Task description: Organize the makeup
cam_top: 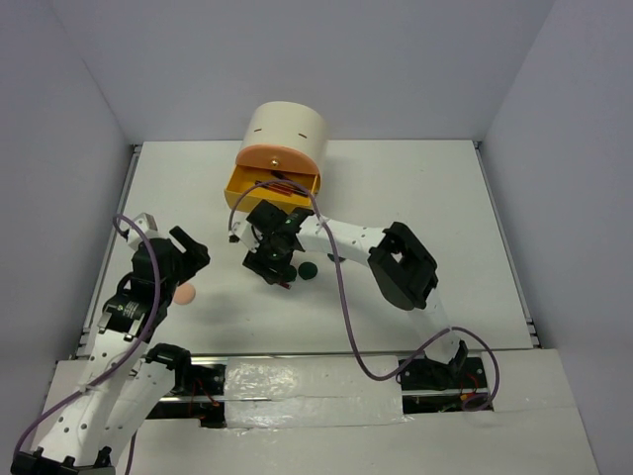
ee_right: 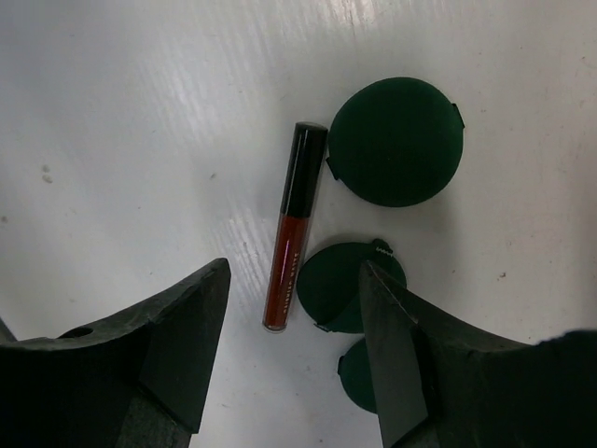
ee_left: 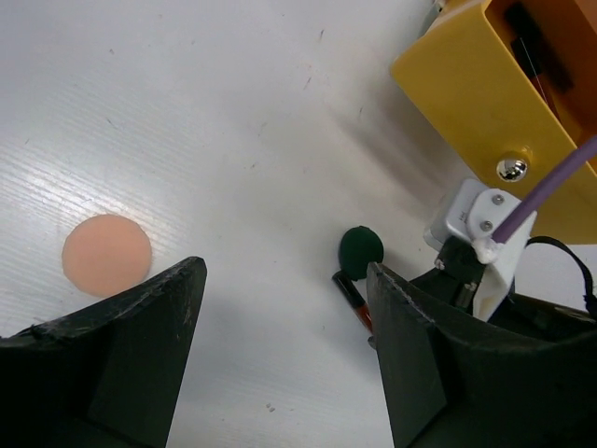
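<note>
White bench (cam_top: 415, 198), pale walls, cream cabinet (cam_top: 287, 129) at the back with its yellow drawer (cam_top: 242, 188) open. The right hand (ee_right: 294, 280), jaws apart, hovers over a dark-red stick (ee_right: 294, 229) lying beside three green discs (ee_right: 396, 140). The left hand (ee_left: 284, 271), jaws apart and empty, hangs near the peach puff (ee_left: 106, 254).

Top external view: high at the near edge, looking down over the white table (cam_top: 415, 198). Left wrist view: raised, facing the yellow drawer (ee_left: 485, 93) and a dark green disc (ee_left: 360, 247), both shared with the top view. Right wrist view: straight down, very near the dark-red stick (ee_right: 291, 229).
</note>
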